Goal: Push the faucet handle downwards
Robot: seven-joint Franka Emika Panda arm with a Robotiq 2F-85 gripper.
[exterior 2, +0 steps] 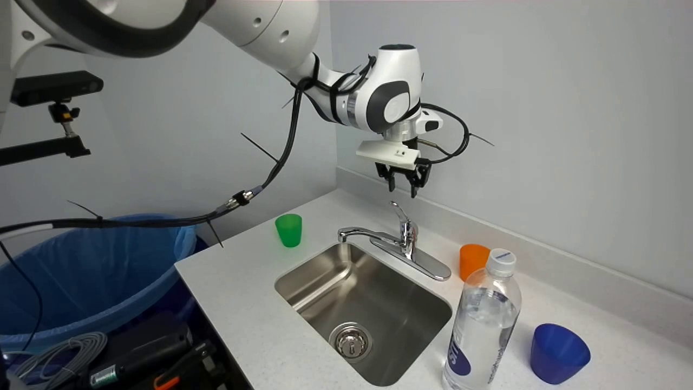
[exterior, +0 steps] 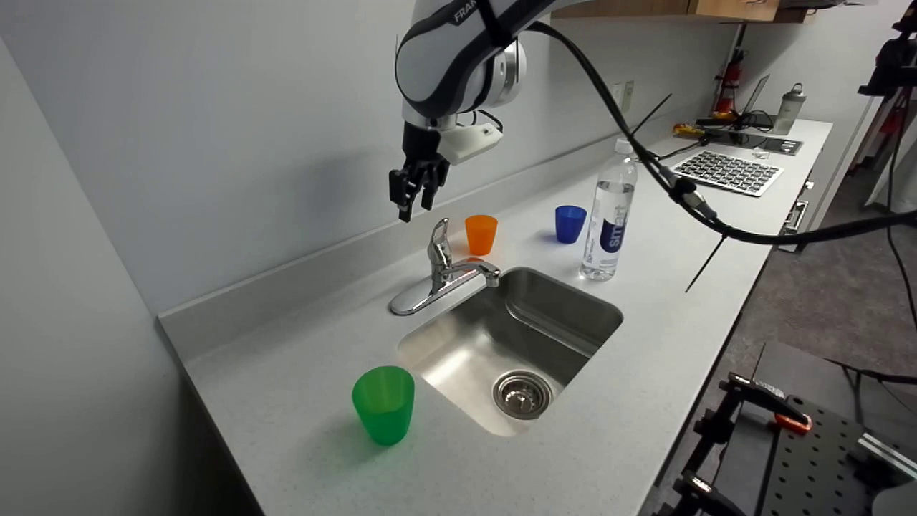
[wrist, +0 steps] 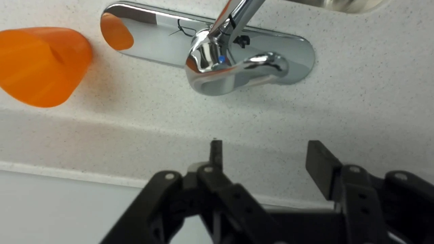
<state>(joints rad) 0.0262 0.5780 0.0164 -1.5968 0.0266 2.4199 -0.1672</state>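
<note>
The faucet handle [exterior: 439,233] is a short chrome lever that angles upward from the top of the faucet body. It also shows in an exterior view [exterior 2: 399,210] and in the wrist view [wrist: 262,66]. The faucet's chrome spout [exterior: 469,266] reaches out over the sink. My gripper [exterior: 417,209] points down, a little above the handle and apart from it, as an exterior view [exterior 2: 403,191] also shows. In the wrist view the gripper [wrist: 265,149] has its two fingers spread with nothing between them, and the handle lies beyond the fingertips.
An orange cup [exterior: 481,235] stands beside the faucet near the wall. A blue cup [exterior: 570,224] and a water bottle [exterior: 609,215] stand farther along the counter. A green cup [exterior: 385,405] is on the other side of the sink [exterior: 458,358]. The wall runs close behind the faucet.
</note>
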